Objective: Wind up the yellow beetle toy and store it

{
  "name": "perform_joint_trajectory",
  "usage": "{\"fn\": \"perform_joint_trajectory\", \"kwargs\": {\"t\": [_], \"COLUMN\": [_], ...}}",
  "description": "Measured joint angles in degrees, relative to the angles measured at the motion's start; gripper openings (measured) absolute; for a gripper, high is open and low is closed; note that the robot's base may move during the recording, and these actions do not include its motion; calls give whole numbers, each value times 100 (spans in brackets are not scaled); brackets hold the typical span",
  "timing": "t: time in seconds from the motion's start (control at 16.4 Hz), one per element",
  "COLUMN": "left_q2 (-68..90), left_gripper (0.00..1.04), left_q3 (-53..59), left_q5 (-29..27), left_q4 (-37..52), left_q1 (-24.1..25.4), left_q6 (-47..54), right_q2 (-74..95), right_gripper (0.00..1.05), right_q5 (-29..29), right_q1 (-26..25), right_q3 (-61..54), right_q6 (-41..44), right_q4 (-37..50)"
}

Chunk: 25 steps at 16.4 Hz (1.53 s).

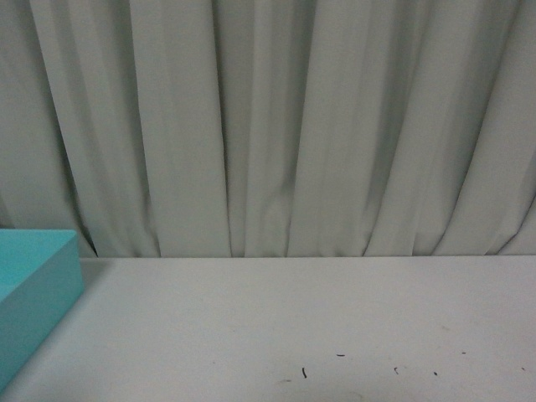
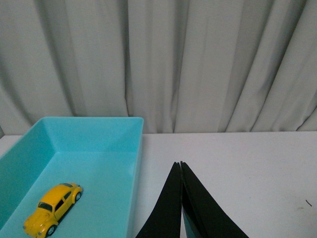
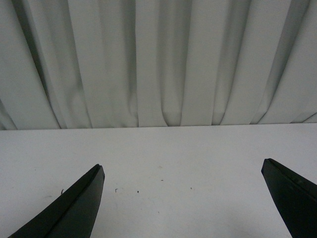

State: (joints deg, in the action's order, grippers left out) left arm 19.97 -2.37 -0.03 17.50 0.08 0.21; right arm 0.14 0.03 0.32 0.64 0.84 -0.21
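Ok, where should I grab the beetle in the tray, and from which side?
Probably from above, since the tray walls block any sideways approach. Close the jaws across the beetle, on its flanks between the wheels, where the rounded body is least sloped. It sits diagonally, so turn the wrist to match.

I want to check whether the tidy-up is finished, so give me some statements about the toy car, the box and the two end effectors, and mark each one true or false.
1. The yellow toy car sits inside the turquoise box. True.
2. The left end effector grips the car. False: it is shut on nothing, and the car lies apart from it in the box.
3. The right end effector is open with nothing in it. True.
4. The car lies on its roof. False: it stands on its wheels.
5. A pale curtain hangs behind the white table. True.
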Motion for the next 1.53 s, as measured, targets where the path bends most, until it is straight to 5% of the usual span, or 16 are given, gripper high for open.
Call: {"fn": "perform_joint_trajectory", "kwargs": {"t": [0.73,0.85,1.16,1.4,1.53], "left_q2": [-1029,-1803,-1982,-1982,-1982], "left_gripper": [2,2,2,35,62], "left_q3": [184,181,181,181,181], "left_q5": [0,-4,0,0,0], "left_q4": [-774,-1821,-1770,-1770,-1770], "left_q1": [0,0,-4,-4,-4], "left_q6": [0,0,0,-4,-4], "right_q2": [0,0,0,0,0], "right_gripper": [98,98,98,98,98], "right_q5": [0,2,0,0,0], "right_q1": [-2,0,-2,-2,-2], "right_q3": [0,0,-2,0,0], "right_q6": [0,-2,0,-2,-2], "right_q4": [0,0,2,2,2]}}
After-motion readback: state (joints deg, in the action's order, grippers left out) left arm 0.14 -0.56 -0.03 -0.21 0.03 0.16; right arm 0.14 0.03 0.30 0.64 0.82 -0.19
